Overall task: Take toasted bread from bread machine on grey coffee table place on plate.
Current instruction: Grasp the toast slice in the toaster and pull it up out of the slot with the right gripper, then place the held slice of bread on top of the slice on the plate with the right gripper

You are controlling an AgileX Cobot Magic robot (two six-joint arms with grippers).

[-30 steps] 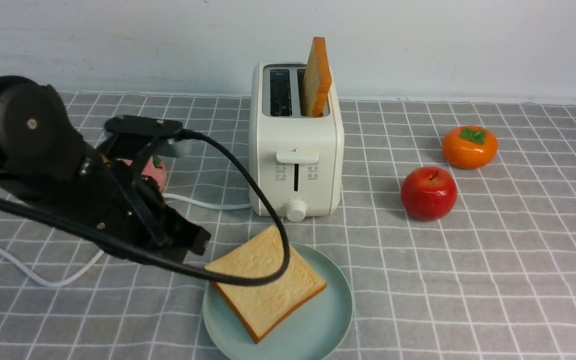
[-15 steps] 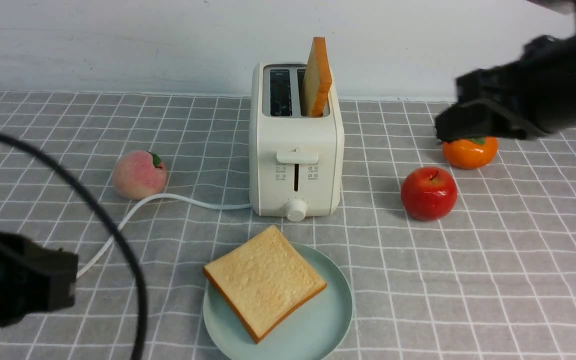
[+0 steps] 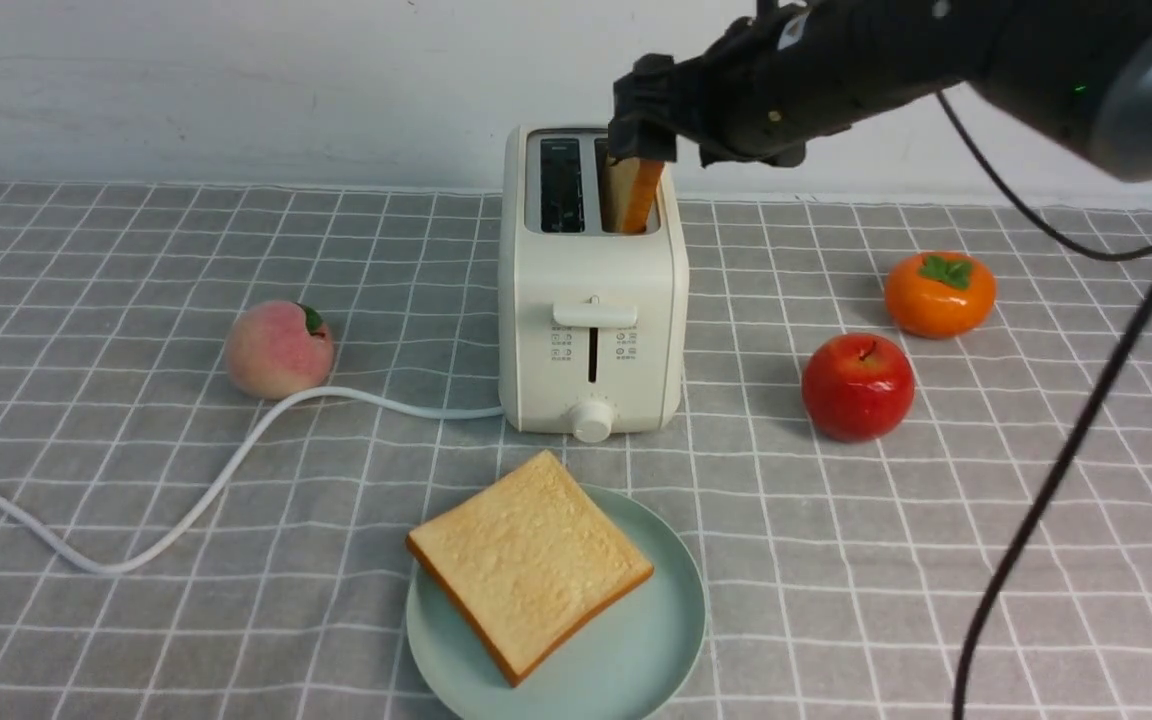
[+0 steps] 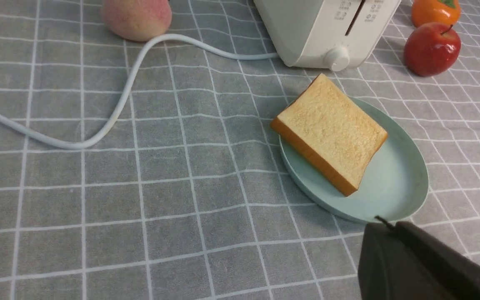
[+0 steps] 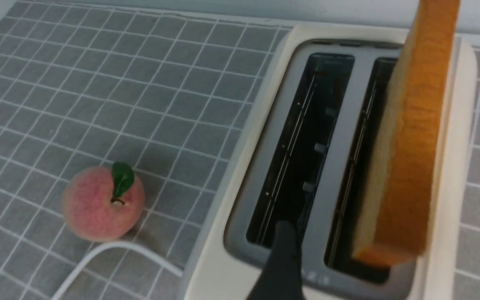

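Note:
The cream bread machine (image 3: 591,290) stands at the back middle of the grey coffee table (image 3: 936,560). One toasted bread slice (image 3: 633,195) stands upright in its right slot; the left slot is empty. My right gripper (image 3: 646,125) hangs over that slice. In the right wrist view the gripper (image 5: 390,266) is open, its fingers (image 5: 283,258) wide on either side of the slice (image 5: 411,146) without touching it. A second slice (image 3: 529,560) lies flat on the mint plate (image 3: 636,650). My left gripper (image 4: 386,227) is shut and empty, raised away from the plate.
A peach (image 3: 278,350) sits left of the toaster, with the white cord (image 3: 236,470) curving past it toward the left edge. A red apple (image 3: 857,386) and an orange persimmon (image 3: 939,293) lie to the right. A white wall stands close behind the toaster.
My left arm has drawn back from the plate and left the front view. My right arm has swung in from the right to above the toaster, and its gripper has opened.

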